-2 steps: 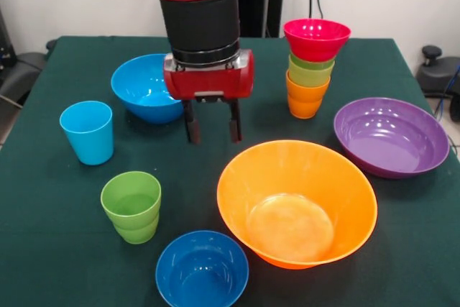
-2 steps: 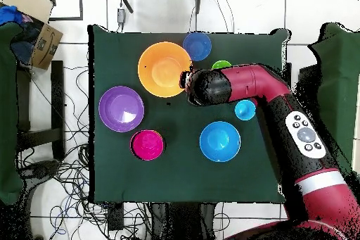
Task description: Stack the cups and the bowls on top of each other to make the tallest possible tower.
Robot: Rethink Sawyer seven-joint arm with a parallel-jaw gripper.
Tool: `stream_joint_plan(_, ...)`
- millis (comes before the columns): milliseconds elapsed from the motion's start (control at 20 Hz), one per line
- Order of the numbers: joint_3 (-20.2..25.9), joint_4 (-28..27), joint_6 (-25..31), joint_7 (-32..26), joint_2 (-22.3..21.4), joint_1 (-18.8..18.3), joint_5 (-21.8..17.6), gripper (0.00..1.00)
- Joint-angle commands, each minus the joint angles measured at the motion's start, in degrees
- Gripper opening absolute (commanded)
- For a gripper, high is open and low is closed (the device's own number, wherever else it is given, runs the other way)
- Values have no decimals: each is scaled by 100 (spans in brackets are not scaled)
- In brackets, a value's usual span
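My gripper [image 1: 213, 123] hangs open over the cloth with nothing between its black fingers [image 1: 191, 124], between a blue bowl [image 1: 147, 88] and the large orange bowl [image 1: 297, 203]. The tower [image 1: 310, 70] stands back right of it: an orange cup [image 1: 305, 100] lowest, two green cups nested in it, and a red bowl [image 1: 316, 37] [image 2: 147, 144] on top. Loose pieces are a light blue cup [image 1: 88, 131] [image 2: 245, 109], a green stepped cup [image 1: 131, 206] [image 2: 221, 65], a smaller blue bowl [image 1: 202, 269] [image 2: 197, 45] and a purple bowl [image 1: 390, 136] [image 2: 121, 108]. From overhead the arm [image 2: 211, 86] hides the gripper.
The green tablecloth [image 1: 43, 249] covers the whole table. A cardboard box [image 2: 39, 29] and cables lie on the floor beyond the table's edge. The arm reaches over the light blue cup's side of the table.
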Motion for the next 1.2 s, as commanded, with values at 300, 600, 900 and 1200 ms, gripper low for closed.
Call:
stream_joint_plan(300, -58, -502, 97, -1468, 423, -180, -311, 100)
stream_joint_plan(600, -102, -569, -89, -1417, 443, -216, -482, 100)
stream_joint_plan(900, -46, -659, -351, -1357, 639, -312, -524, 100)
stream_joint_plan(1200, 57, -964, -497, -1467, 844, -296, -571, 100)
